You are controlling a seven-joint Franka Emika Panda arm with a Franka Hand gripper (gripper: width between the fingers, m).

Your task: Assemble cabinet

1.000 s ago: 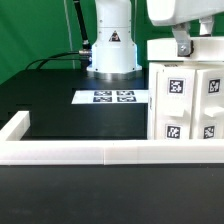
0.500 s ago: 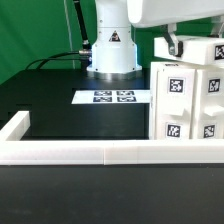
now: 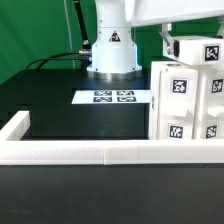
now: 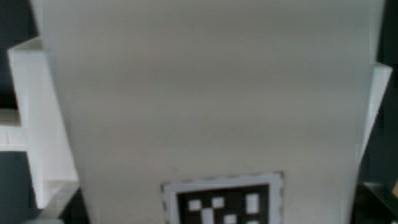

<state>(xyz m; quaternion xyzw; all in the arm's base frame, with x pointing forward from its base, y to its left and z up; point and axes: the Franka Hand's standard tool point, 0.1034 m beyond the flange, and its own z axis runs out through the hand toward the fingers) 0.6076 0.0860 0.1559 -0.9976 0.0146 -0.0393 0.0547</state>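
A robotics lab: a white arm base (image 3: 110,45) is bolted at twelve o'clock on a black counter (image 3: 60,110), green curtain (image 3: 30,30) behind, a marker board (image 3: 113,97) (printed tags) fixed flat, and a white border rail (image 3: 70,153) at six o'clock.

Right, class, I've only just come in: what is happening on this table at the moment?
A robot arm is putting a white cabinet together. Its gripper is at the top of the cabinet body, on the exterior view's right, with a marked white panel held between its fingers. The wrist view is filled by a white panel bearing a marker. The marker board lies flat on the black table, behind the border rail.
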